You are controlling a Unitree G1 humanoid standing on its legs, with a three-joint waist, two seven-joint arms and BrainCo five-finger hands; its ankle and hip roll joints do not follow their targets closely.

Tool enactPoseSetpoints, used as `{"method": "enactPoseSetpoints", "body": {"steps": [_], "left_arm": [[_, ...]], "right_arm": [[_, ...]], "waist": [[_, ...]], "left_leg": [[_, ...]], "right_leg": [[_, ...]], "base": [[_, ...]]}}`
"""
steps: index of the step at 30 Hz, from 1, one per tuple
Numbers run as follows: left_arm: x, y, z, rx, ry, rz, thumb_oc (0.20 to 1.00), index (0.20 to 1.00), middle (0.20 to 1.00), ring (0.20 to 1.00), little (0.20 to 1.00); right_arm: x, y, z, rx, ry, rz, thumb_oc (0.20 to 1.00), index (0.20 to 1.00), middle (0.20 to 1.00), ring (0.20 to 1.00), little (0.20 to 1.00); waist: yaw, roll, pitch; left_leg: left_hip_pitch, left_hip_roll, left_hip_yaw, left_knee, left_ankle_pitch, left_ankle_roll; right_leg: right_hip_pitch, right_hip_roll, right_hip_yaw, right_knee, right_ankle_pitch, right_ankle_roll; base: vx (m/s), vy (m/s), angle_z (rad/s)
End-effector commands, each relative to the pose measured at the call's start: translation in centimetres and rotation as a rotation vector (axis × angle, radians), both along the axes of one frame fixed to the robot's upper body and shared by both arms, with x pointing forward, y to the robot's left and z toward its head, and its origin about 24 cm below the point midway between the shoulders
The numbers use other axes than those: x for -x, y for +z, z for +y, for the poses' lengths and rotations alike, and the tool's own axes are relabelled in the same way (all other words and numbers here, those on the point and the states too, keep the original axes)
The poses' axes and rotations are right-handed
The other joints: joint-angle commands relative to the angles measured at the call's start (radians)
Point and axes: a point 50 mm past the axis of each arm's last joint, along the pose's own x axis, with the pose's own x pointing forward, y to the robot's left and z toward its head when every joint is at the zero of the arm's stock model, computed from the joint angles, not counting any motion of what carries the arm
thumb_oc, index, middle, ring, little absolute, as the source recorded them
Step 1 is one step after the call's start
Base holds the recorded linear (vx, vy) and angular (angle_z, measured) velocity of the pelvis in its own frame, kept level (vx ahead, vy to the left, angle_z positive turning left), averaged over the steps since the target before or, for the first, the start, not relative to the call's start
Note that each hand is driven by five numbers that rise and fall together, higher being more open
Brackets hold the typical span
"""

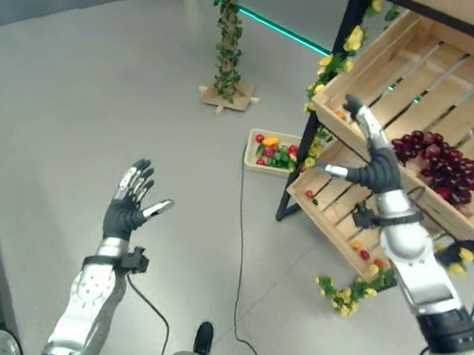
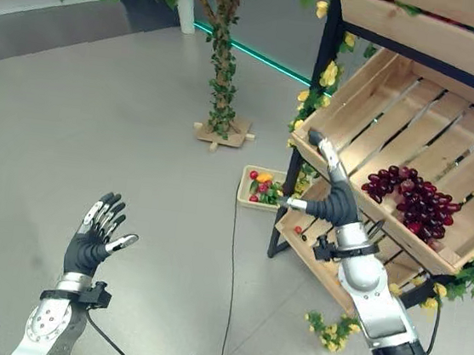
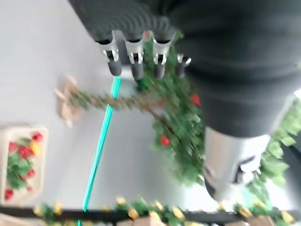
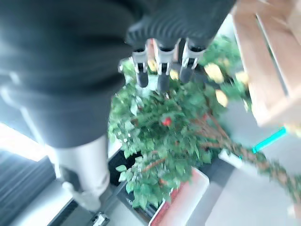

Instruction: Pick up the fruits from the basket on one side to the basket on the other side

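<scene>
Right hand (image 2: pixel 334 204) raised at front edge of slanted upper wooden slatted crate (image 2: pixel 417 104), fingers straight and spread, thumb out, nothing held. Bunch of dark red grapes (image 2: pixel 412 200) lying in that crate, near the hand, apart from it. Left hand (image 2: pixel 92 242) up over grey floor (image 2: pixel 98 119), well apart from the shelf, fingers straight, empty. Small pale tray of red and yellow fruits (image 2: pixel 261 189) on floor beside black shelf leg (image 2: pixel 304 134). Leafy artificial tree on wooden cross base (image 2: pixel 223 73) beyond.
</scene>
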Motion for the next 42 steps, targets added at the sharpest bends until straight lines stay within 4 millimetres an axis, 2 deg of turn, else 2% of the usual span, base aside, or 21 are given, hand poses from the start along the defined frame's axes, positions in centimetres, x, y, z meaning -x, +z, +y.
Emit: {"method": "enactPoseSetpoints", "body": {"steps": [1, 2, 3, 4, 5, 6, 9, 14, 16, 17, 18, 19, 22, 23, 25, 28, 31, 34, 39, 41, 42], "left_arm": [[-0.1, 1.8, 2.8, -0.136, 0.07, -0.063, 1.0, 1.0, 1.0, 1.0, 1.0], [-0.4, 1.3, 3.0, -0.113, 0.08, -0.042, 1.0, 1.0, 1.0, 1.0, 1.0], [-0.4, 0.1, 3.3, -0.086, 0.094, 0.003, 1.0, 1.0, 1.0, 1.0, 1.0], [-0.7, -0.9, 3.4, -0.09, 0.091, 0.055, 1.0, 1.0, 1.0, 1.0, 1.0], [-0.8, -0.9, 3.3, -0.089, 0.089, 0.054, 1.0, 1.0, 1.0, 1.0, 1.0], [-0.5, -2.5, 3.3, -0.154, 0.072, 0.141, 1.0, 1.0, 1.0, 1.0, 1.0], [1.0, -4.8, 4.1, -0.313, 0.084, 0.276, 1.0, 1.0, 1.0, 1.0, 1.0], [3.5, -8.5, 5.0, -0.233, 0.16, 0.457, 1.0, 1.0, 1.0, 1.0, 1.0], [3.5, -10.0, 3.9, -0.246, 0.125, 0.527, 1.0, 1.0, 1.0, 1.0, 1.0], [3.5, -10.0, 3.9, -0.246, 0.125, 0.527, 1.0, 1.0, 1.0, 1.0, 1.0], [4.3, -11.3, 3.8, -0.237, 0.134, 0.597, 1.0, 1.0, 1.0, 1.0, 1.0], [4.3, -11.3, 3.8, -0.237, 0.134, 0.597, 1.0, 1.0, 1.0, 1.0, 1.0], [6.2, -13.4, 3.4, -0.169, 0.189, 0.713, 1.0, 1.0, 1.0, 1.0, 1.0], [6.3, -13.4, 3.4, -0.169, 0.189, 0.713, 1.0, 1.0, 1.0, 1.0, 1.0], [6.8, -14.3, 2.9, -0.167, 0.175, 0.774, 1.0, 1.0, 1.0, 1.0, 1.0], [7.4, -15.1, 2.3, -0.181, 0.13, 0.84, 1.0, 1.0, 1.0, 1.0, 1.0], [7.1, -15.5, 1.7, -0.218, 0.064, 0.882, 1.0, 1.0, 1.0, 1.0, 1.0], [7.6, -16.0, 1.8, -0.259, 0.03, 0.936, 1.0, 1.0, 1.0, 1.0, 1.0], [7.6, -16.2, 1.8, -0.274, 0.016, 0.967, 1.0, 1.0, 1.0, 1.0, 1.0], [7.7, -16.3, 2.0, -0.266, 0.025, 0.98, 1.0, 1.0, 1.0, 1.0, 1.0], [7.8, -16.3, 2.1, -0.274, 0.016, 0.986, 1.0, 1.0, 1.0, 1.0, 1.0]], "right_arm": [[-0.1, 0.4, 0.3, 0.021, 0.03, -0.019, 1.0, 1.0, 1.0, 1.0, 1.0], [0.2, -0.4, 0.2, 0.008, 0.03, 0.012, 1.0, 1.0, 1.0, 1.0, 1.0], [0.5, -1.3, 0.0, 0.0, 0.026, 0.047, 1.0, 1.0, 1.0, 1.0, 1.0], [1.0, -2.6, -0.6, 0.006, 0.008, 0.099, 1.0, 1.0, 1.0, 1.0, 1.0], [1.0, -2.5, -0.7, 0.007, 0.007, 0.099, 1.0, 1.0, 1.0, 1.0, 1.0], [2.1, -4.5, -1.8, -0.004, -0.022, 0.182, 1.0, 1.0, 1.0, 1.0, 1.0], [2.8, -6.7, -2.6, -0.04, -0.054, 0.277, 1.0, 1.0, 1.0, 1.0, 1.0], [3.6, -9.0, -3.5, -0.107, -0.092, 0.378, 1.0, 1.0, 1.0, 1.0, 1.0], [4.0, -10.3, -5.2, -0.087, -0.194, 0.424, 1.0, 1.0, 1.0, 1.0, 1.0], [3.9, -10.3, -5.2, -0.087, -0.194, 0.423, 1.0, 1.0, 1.0, 1.0, 1.0], [4.4, -12.4, -5.7, -0.095, -0.257, 0.507, 1.0, 1.0, 1.0, 1.0, 1.0], [4.4, -12.4, -5.7, -0.095, -0.257, 0.507, 1.0, 1.0, 1.0, 1.0, 1.0], [6.9, -16.7, -6.9, -0.124, -0.366, 0.702, 1.0, 1.0, 1.0, 1.0, 1.0], [6.9, -16.7, -6.9, -0.124, -0.365, 0.702, 1.0, 1.0, 1.0, 1.0, 1.0], [9.0, -19.9, -8.0, -0.071, -0.46, 0.861, 1.0, 1.0, 1.0, 1.0, 1.0], [11.3, -22.6, -8.4, -0.083, -0.533, 1.018, 1.0, 1.0, 1.0, 1.0, 1.0], [13.5, -24.8, -8.6, -0.09, -0.603, 1.168, 1.0, 1.0, 1.0, 1.0, 1.0], [14.5, -25.9, -8.4, -0.133, -0.637, 1.248, 1.0, 1.0, 1.0, 1.0, 1.0], [14.7, -26.8, -7.6, -0.191, -0.664, 1.309, 1.0, 1.0, 1.0, 1.0, 1.0], [14.0, -26.8, -6.7, -0.204, -0.636, 1.312, 1.0, 1.0, 1.0, 1.0, 1.0], [14.1, -27.0, -6.3, -0.201, -0.611, 1.325, 1.0, 1.0, 1.0, 1.0, 1.0]], "waist": [[0.047, -0.053, 0.004], [0.045, -0.046, 0.016], [0.03, -0.041, 0.022], [0.004, -0.04, 0.021], [0.004, -0.04, 0.018], [-0.014, -0.044, 0.016], [0.02, -0.048, 0.021], [0.025, -0.013, 0.035], [-0.043, -0.005, 0.068], [-0.041, -0.004, 0.067], [-0.052, -0.01, 0.069], [-0.052, -0.01, 0.069], [-0.065, -0.022, 0.044], [-0.066, -0.022, 0.046], [-0.083, -0.011, 0.033], [-0.098, 0.011, 0.013], [-0.101, 0.017, 0.006], [-0.101, 0.007, 0.003], [-0.095, 0.003, 0.014], [-0.085, 0.002, 0.028], [-0.086, -0.002, 0.032]], "left_leg": [[0.108, -0.047, -0.035, 0.0, -0.153, 0.047], [0.096, -0.048, -0.054, 0.0, -0.14, 0.055], [0.088, -0.052, -0.082, 0.0, -0.128, 0.062], [0.081, -0.067, -0.127, 0.003, -0.115, 0.068], [0.077, -0.065, -0.127, 0.002, -0.112, 0.067], [0.061, -0.1, -0.198, 0.016, -0.093, 0.065], [0.042, -0.12, -0.276, 0.013, -0.064, 0.041], [-0.033, -0.142, -0.343, 0.01, 0.011, -0.002], [-0.093, -0.071, -0.014, 0.062, -0.016, -0.02], [-0.098, -0.069, -0.012, 0.066, -0.018, -0.02], [-0.079, -0.009, 0.092, 0.138, -0.064, -0.022], [-0.079, -0.009, 0.092, 0.138, -0.064, -0.022], [-0.014, 0.032, 0.041, 0.152, -0.119, -0.035], [-0.013, 0.032, 0.04, 0.152, -0.12, -0.036], [0.049, 0.128, 0.08, 0.122, -0.109, -0.06], [0.091, 0.147, 0.095, 0.061, -0.099, -0.077], [0.093, 0.117, 0.087, 0.014, -0.103, -0.072], [0.099, 0.064, 0.071, 0.012, -0.133, -0.034], [0.109, -0.005, 0.08, 0.0, -0.17, 0.018], [0.108, -0.001, 0.098, 0.0, -0.174, 0.022], [0.114, -0.001, 0.103, 0.0, -0.176, 0.019]], "right_leg": [[-0.094, -0.1, 0.004, 0.141, 0.028, 0.101], [-0.127, -0.092, 0.044, 0.223, -0.009, 0.1], [-0.151, -0.044, 0.118, 0.283, -0.041, 0.095], [-0.151, 0.045, 0.238, 0.316, -0.083, 0.079], [-0.157, 0.046, 0.237, 0.317, -0.081, 0.078], [-0.135, 0.111, 0.328, 0.304, -0.11, 0.052], [-0.096, 0.095, 0.261, 0.227, -0.118, 0.011], [-0.093, 0.106, 0.205, 0.159, -0.106, 0.001], [-0.103, 0.038, 0.108, 0.122, -0.071, 0.027], [-0.106, 0.039, 0.111, 0.121, -0.067, 0.027], [-0.113, -0.007, 0.056, 0.101, -0.033, 0.038], [-0.113, -0.007, 0.056, 0.101, -0.033, 0.038], [-0.098, -0.052, 0.006, 0.075, -0.014, 0.039], [-0.096, -0.051, 0.004, 0.075, -0.015, 0.039], [-0.09, -0.077, -0.05, 0.098, -0.026, 0.044], [-0.073, -0.078, -0.08, 0.107, -0.035, 0.048], [-0.06, -0.1, -0.106, 0.11, -0.026, 0.062], [-0.073, -0.146, -0.081, 0.127, 0.008, 0.089], [-0.138, -0.229, -0.032, 0.225, 0.066, 0.123], [-0.175, -0.217, -0.051, 0.272, 0.068, 0.119], [-0.187, -0.179, -0.05, 0.258, 0.06, 0.112]], "base": [[-0.14, 0.106, 0.32], [-0.14, 0.098, 0.34], [-0.09, 0.081, 0.4], [-0.03, 0.04, 0.91], [-0.01, 0.053, 1.76], [-0.01, 0.036, 1.93], [-0.06, -0.096, 1.48], [-0.21, -0.074, 1.08], [-0.28, 0.137, 1.23], [-0.29, 0.124, 1.47], [-0.18, 0.053, 1.41], [-0.28, 0.086, 1.44], [-0.12, 0.095, 0.93], [-0.05, 0.149, 0.7], [-0.04, 0.208, 0.6], [0.04, 0.191, 0.48], [0.03, 0.25, 0.48], [0.05, 0.337, 0.45], [0.0, 0.341, -0.02], [-0.06, 0.217, -0.26], [-0.02, 0.134, -0.46]]}}
